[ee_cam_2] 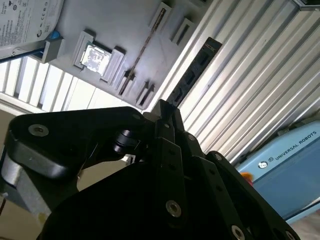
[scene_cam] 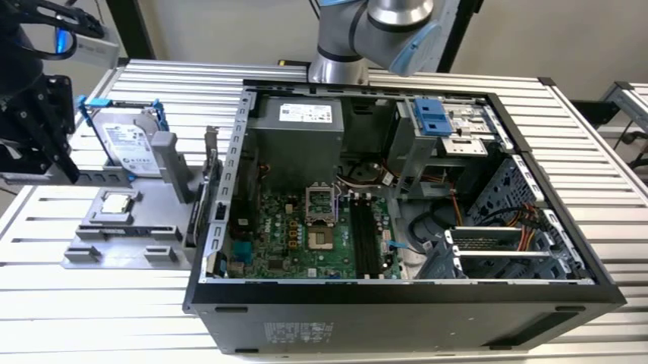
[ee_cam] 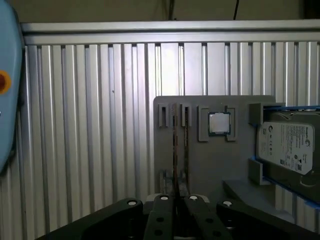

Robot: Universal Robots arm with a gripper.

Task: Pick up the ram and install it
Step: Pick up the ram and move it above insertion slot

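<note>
The ram [ee_cam: 175, 150] is a thin strip held in my gripper; another stands on edge in the slotted blocks of the grey fixture [ee_cam: 200, 165]. That other one also shows in the second wrist view as a narrow brownish line [ee_cam_2: 145, 42]. My gripper [ee_cam: 176, 202] hangs above the fixture. In the second wrist view its black fingers come together at one tip [ee_cam_2: 165, 107], shut on the ram, which sticks out beyond them. In the exterior view the gripper [scene_cam: 41, 144] is at the far left, above the fixture's [scene_cam: 127, 258] left side.
On the same fixture sit a square silver chip [ee_cam: 219, 123] and a hard drive in a blue frame [scene_cam: 127, 144]. The open computer case [scene_cam: 405, 292] lies to the exterior view's right, with long black motherboard slots [scene_cam: 362, 231]. A blue box [ee_cam_2: 285, 165] is nearby.
</note>
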